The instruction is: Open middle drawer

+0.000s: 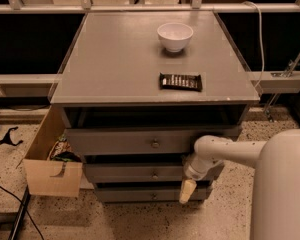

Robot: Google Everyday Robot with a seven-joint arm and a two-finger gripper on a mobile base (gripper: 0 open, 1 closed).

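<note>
The grey cabinet has three knobbed fronts stacked. The middle drawer (pixel 135 172) is the grey front with a small round knob (pixel 154 175), between the top drawer (pixel 130 141) and the bottom drawer (pixel 135 194). The top and middle fronts stand out a little from the cabinet. My gripper (pixel 186 190) hangs from the white arm (pixel 225 151) at the right end of the middle and bottom fronts, to the right of the knob. Its cream fingertip points down.
A white bowl (pixel 175 36) and a dark snack bar (pixel 180 81) lie on the cabinet top (pixel 115 59). A tan cardboard box (pixel 52 176) with a cut-out handle stands open at the cabinet's left. Cables lie on the speckled floor at left.
</note>
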